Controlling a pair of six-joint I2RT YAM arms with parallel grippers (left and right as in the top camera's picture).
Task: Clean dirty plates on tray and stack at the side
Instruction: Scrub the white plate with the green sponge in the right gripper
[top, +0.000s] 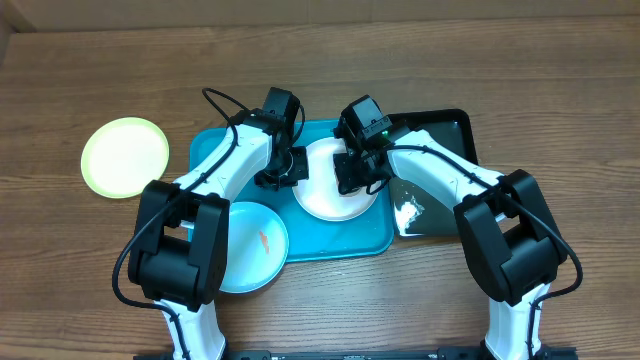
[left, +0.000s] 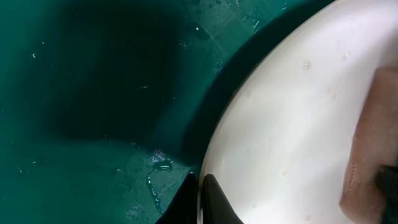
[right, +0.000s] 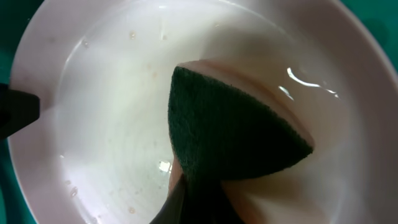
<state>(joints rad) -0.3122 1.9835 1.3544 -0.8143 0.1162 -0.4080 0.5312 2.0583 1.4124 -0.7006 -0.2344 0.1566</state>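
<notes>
Right gripper (top: 358, 172) clamps a sponge (right: 233, 134), green scouring face toward the camera, pressed into the wet white plate (top: 325, 200). Left gripper (top: 284, 174) pinches that plate's left rim between closed fingers (left: 217, 208). The plate sits inside the turquoise tray (top: 340, 240). Light blue plate (top: 245, 255), orange-smeared, overlaps the tray's front-left corner. Yellow-green plate (top: 124, 157) lies on the table (top: 80, 60), well left; black tray (top: 445, 135) adjoins at right.

A wood-grain bench (top: 560, 90) carries a large turquoise tray (top: 350, 240) at its centre, with a glossy black tray (top: 450, 130) against its right side. A yellow-green plate (top: 125, 157) lies alone well to the left. A light blue plate (top: 255, 250) overhangs the turquoise tray's front-left rim.
</notes>
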